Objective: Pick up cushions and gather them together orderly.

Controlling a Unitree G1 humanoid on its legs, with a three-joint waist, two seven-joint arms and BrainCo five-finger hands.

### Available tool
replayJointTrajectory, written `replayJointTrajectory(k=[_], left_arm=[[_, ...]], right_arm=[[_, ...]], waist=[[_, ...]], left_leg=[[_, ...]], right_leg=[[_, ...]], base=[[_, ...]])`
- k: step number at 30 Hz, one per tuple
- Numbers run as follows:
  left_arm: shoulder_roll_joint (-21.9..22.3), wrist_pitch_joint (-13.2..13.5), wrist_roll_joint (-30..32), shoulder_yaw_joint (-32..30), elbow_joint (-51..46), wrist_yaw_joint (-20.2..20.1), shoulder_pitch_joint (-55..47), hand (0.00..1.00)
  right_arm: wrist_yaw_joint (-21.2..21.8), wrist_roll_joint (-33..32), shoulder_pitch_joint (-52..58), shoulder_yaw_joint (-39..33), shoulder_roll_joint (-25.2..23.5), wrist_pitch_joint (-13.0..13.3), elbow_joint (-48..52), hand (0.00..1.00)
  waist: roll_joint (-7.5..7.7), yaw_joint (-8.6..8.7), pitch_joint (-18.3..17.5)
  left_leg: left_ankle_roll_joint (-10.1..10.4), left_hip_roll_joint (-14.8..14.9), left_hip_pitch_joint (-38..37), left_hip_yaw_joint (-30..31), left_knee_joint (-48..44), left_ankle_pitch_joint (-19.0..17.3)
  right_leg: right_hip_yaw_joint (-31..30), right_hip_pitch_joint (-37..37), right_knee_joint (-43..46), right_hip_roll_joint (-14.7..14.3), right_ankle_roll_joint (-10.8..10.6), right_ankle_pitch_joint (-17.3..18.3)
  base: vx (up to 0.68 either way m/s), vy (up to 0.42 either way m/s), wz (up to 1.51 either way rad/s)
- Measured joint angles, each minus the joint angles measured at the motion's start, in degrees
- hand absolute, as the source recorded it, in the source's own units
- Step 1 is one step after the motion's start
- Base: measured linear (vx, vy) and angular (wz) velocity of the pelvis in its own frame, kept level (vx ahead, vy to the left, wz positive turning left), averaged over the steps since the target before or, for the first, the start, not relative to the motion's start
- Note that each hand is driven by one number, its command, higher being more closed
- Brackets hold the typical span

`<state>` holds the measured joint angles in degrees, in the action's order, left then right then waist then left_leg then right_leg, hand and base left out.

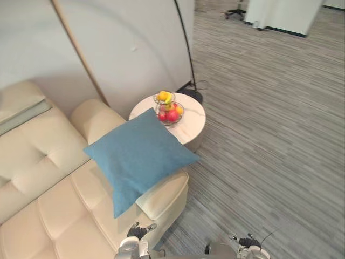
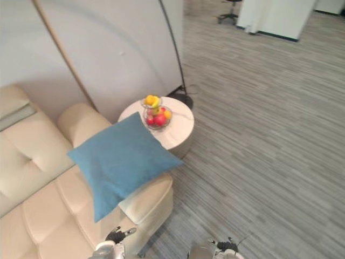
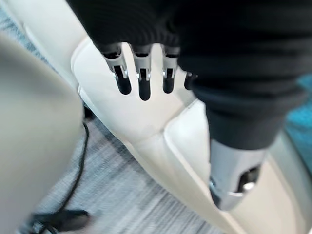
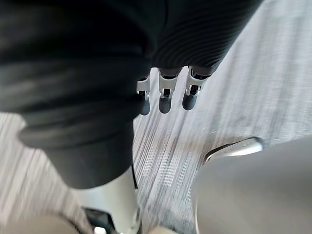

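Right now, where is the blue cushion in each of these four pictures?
Left eye view: blue cushion at centre, leaning on the cream sofa armrest.
Right eye view: left of centre, same armrest.
Left wrist view: teal sliver beyond the left hand thumb, probably it.
Right wrist view: grey carpet past the right hand.
Shared landmark: the armrest; fruit bowl in both eye views.

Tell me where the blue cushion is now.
In the left eye view, left of centre, the blue cushion rests on the cream sofa's armrest, its far corner by the fruit bowl.
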<state>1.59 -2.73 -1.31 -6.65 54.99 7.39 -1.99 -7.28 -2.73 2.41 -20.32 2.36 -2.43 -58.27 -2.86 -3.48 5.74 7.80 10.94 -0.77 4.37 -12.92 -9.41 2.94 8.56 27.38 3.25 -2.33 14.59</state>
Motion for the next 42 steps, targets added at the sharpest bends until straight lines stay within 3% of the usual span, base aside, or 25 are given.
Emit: replayJointTrajectory(k=[1, 3, 4, 6, 7, 8, 9, 10, 11, 15, 20, 24, 28, 32, 42], left_arm=[[0.53, -0.06, -0.18, -0.3, -0.58, 0.08, 0.23, 0.0], [0.98, -0.17, -0.47, -0.02, -1.2, 0.08, 0.82, 0.0], [0.92, -0.15, -0.53, 0.59, -1.66, 0.09, 0.76, 0.0], [0.22, -0.13, -0.57, 3.28, -1.8, 0.06, 0.44, 0.0], [0.23, -0.15, -0.57, 3.74, -1.79, 0.04, 0.6, 0.0], [0.8, -0.22, -0.56, 4.4, -1.39, -0.02, 1.03, 0.0], [0.92, -0.26, -0.56, 4.41, -1.19, -0.02, 1.05, 0.0], [0.72, -0.26, -0.52, 4.52, -0.8, 0.0, 1.11, 0.0], [-0.21, -0.25, -0.52, 5.43, -0.77, 0.01, 1.27, 0.0], [-2.41, -0.28, -0.5, 5.49, -0.16, 0.02, 0.76, 0.0], [-5.29, -0.44, -0.85, 5.35, 0.05, 0.14, -0.04, 0.0], [-8.39, -0.42, -2.95, 3.0, -6.8, 0.27, -0.55, 0.0], [-13.65, 0.71, -5.6, -1.9, -15.69, 1.55, -0.7, 0.0], [-16.35, 1.16, -7.97, -3.76, -19.69, 2.63, -0.6, 0.0], [-16.64, 2.06, -10.09, 0.81, -23.56, 5.27, 10.83, 0.0]], right_arm=[[-0.16, -0.1, 0.56, 0.29, -0.06, 0.07, 0.08, 0.0], [-0.6, -0.46, 1.02, -0.4, -0.18, -0.07, 0.04, 0.0], [-0.65, -0.87, 1.15, -0.5, -0.23, -0.25, 0.03, 0.0], [-0.64, -2.04, 1.18, -1.04, -0.39, -0.27, 0.09, 0.0], [-0.66, -2.08, 1.07, -1.21, -0.29, -0.25, 0.11, 0.0], [-0.73, -2.3, 1.12, -1.57, 0.08, -0.14, 1.0, 0.0], [-0.74, -2.3, 1.21, -1.71, 0.07, -0.1, 1.06, 0.0], [-0.8, -2.4, 1.41, -1.96, 0.05, -0.35, 0.93, 0.0], [-0.72, -2.44, 1.45, -1.81, -0.66, -0.38, 0.92, 0.0], [-0.69, -2.41, 1.86, -1.76, -2.25, -0.38, 1.07, 0.0], [-0.95, -2.43, 1.89, -2.55, -1.58, -0.37, 1.31, 0.0], [-1.98, -2.38, 0.13, -4.97, 4.23, -0.43, 6.73, 0.0], [-2.86, -1.84, -4.23, -6.6, 12.01, 0.16, 16.83, 0.0], [-2.88, -1.69, -8.86, -6.33, 15.54, 0.35, 20.87, 0.0], [-2.82, -1.69, -26.44, 6.42, 23.07, 0.41, 21.6, 0.0]], waist=[[0.28, 0.79, -0.02], [0.44, 0.22, 0.19], [0.82, 0.05, 0.32], [2.06, 0.14, -0.3], [2.15, 0.15, -0.36], [1.9, 0.41, -0.47], [1.82, 0.48, -0.49], [2.1, 0.56, -0.4], [2.45, 0.45, -0.21], [3.37, 0.5, -0.8], [4.09, 0.37, -1.66], [3.74, 0.5, -1.84], [3.62, 0.72, -1.84], [3.76, 0.69, -1.85], [3.14, 0.55, -0.44]], left_leg=[[-0.4, 0.23, 4.41, -0.02, -4.2, 1.27], [-0.45, 1.49, 7.86, -3.64, -8.23, 3.16], [-0.6, 1.76, 7.7, -5.61, -7.78, 4.08], [-2.82, 1.57, 6.34, -11.83, -2.4, 6.61], [-3.07, 1.59, 5.85, -13.55, -1.18, 6.74], [-3.42, 0.85, 5.44, -21.28, 2.36, 7.0], [-3.48, 0.51, 5.08, -22.35, 3.42, 7.15], [-1.76, -0.94, 4.12, -22.69, 7.37, 9.65], [-3.13, -2.74, 2.51, -22.41, 11.27, 11.11], [-3.78, -5.65, -1.37, -21.38, 18.7, 14.49], [-4.11, -7.14, -1.27, -20.75, 19.21, 14.37], [-4.66, -8.41, -0.21, -19.31, 19.22, 14.02], [-4.94, -8.83, 0.85, -19.47, 18.89, 13.64], [-5.0, -8.82, 1.11, -19.35, 18.83, 13.59], [-5.0, -6.33, 7.54, -18.1, 18.67, 13.91]], right_leg=[[3.86, -1.29, -2.28, 0.86, 0.12, -0.07], [8.86, -4.0, -4.41, 0.97, 1.35, -0.8], [10.18, -5.52, -5.09, 1.04, 1.48, -0.88], [14.35, -7.42, -7.13, 2.57, 1.5, -0.89], [15.09, -7.59, -7.69, 2.89, 1.5, -0.9], [17.8, -8.05, -9.26, 3.8, 1.51, -0.9], [18.14, -8.06, -9.51, 3.9, 1.54, -0.91], [18.5, -8.12, -9.75, 4.41, 1.52, -0.91], [18.17, -8.6, -10.41, 5.02, 1.18, -1.08], [17.85, -10.63, -13.39, 6.33, -0.84, -2.27], [16.48, -11.76, -16.06, 6.69, -1.91, -2.98], [15.33, -11.63, -17.97, 6.57, -2.07, -3.17], [14.17, -11.59, -20.94, 6.06, -2.11, -4.85], [11.54, -11.77, -22.8, 5.53, -1.74, -6.29], [9.62, -5.89, -23.49, 3.06, -0.53, -10.22]], base=[[0.04, -0.233, 1.35], [0.02, -0.18, 1.33], [-0.01, -0.164, 1.3], [-0.03, -0.098, 1.02], [-0.05, -0.021, 1.09], [-0.03, 0.008, 0.75], [-0.03, 0.067, 0.94], [-0.03, 0.106, 0.6], [-0.06, 0.165, 0.5], [-0.03, 0.148, 0.13], [0.0, 0.094, 0.09], [0.03, 0.043, 0.16], [0.1, 0.03, -0.03], [0.13, -0.001, -0.1], [0.06, -0.013, -0.02]])
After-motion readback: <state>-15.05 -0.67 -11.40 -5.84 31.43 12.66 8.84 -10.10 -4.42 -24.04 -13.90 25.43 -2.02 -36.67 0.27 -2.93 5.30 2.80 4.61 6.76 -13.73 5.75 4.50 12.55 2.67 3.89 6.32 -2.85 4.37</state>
